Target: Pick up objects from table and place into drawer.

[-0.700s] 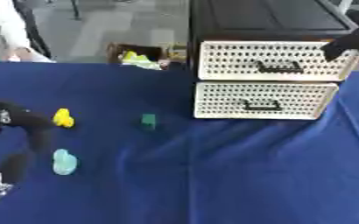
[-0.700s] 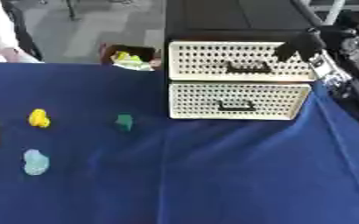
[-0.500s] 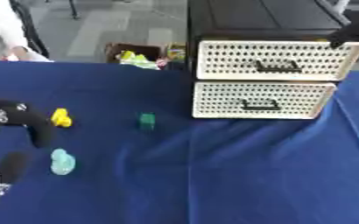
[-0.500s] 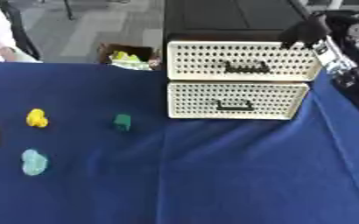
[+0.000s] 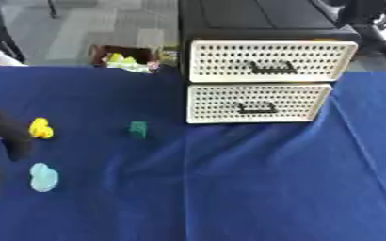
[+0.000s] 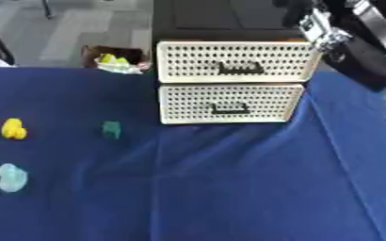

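- Blue cloth (image 5: 229,188) covers the whole table, with grey floor beyond its far edge.
- At the back stands a black cabinet (image 5: 254,14) with two white perforated drawers, the upper drawer (image 5: 266,61) above the lower drawer (image 5: 258,102), each with a dark handle; whether either is pulled out I cannot tell.
- Three small things lie on the cloth well left of the drawers: a yellow object (image 5: 40,128), a dark green block (image 5: 138,129) and a pale blue object (image 5: 43,177).
- The left hand (image 5: 11,136) shows at the left edge, just beside the yellow object; its dark fingers hang relaxed, holding nothing.
- The right hand (image 6: 299,14) is up at the cabinet's top right corner; I cannot tell how its fingers stand.
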### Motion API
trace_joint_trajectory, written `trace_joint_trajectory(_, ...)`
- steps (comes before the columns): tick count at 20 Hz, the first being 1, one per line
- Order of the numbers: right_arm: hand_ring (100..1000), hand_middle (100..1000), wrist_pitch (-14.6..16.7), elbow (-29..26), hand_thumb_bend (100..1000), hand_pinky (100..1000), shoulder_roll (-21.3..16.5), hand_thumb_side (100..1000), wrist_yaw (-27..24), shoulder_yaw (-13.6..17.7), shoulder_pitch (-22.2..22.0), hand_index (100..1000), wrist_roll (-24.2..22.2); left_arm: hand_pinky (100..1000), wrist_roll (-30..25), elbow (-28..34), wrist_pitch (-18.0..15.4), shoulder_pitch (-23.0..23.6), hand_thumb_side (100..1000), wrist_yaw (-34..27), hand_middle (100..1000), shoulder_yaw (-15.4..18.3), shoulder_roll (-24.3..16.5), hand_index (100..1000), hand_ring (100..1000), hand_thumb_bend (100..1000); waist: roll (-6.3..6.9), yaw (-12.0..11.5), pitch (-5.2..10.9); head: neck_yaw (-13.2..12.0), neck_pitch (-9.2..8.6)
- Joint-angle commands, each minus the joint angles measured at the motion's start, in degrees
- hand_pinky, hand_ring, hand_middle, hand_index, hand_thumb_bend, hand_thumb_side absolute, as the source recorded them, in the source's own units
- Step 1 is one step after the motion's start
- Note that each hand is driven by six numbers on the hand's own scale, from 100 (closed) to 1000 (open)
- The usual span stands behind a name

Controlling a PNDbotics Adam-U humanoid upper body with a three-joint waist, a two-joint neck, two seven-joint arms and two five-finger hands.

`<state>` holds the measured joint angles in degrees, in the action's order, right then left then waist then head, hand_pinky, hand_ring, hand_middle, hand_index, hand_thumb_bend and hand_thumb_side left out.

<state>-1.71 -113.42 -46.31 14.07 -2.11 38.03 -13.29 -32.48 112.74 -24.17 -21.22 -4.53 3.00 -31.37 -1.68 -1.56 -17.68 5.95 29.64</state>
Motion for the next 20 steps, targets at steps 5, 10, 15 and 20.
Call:
trace_joint_trajectory(5,499,465,1.5,5.0,100,552,-8.4,1000,-1.4,-3.6,6.1,783,-11.9,433,0.2,0.7,0.3,-0.2,517,-0.4,586,0.3,-2.5,780,544,100,-0.20,0.4,1.81,-0.6,0.53)
trace_joint_trajectory(10,458,418,5.2,11.1,100,487,-11.3,1000,-3.4,-6.8,10.5,818,-22.1,432,0.2,0.5,0.2,0.1,521,-0.3,585,0.2,-3.0,780,543,100,-0.50,0.8,2.08,-1.8,0.90)
trace_joint_trajectory(15,449,421,11.1,18.8,100,443,-11.4,1000,-3.6,-9.6,15.4,810,-36.0,429,0.1,0.4,0.3,0.1,523,-0.2,584,0.1,-3.3,778,540,100,-0.83,1.0,2.16,-2.7,0.96)
trace_joint_trajectory(20,441,438,14.9,27.5,100,428,-10.0,1000,-2.1,-13.5,19.7,814,-38.6,428,-0.2,0.3,0.4,0.1,531,-0.2,583,-0.1,-3.3,778,539,100,-0.98,1.0,2.15,-2.9,0.60)
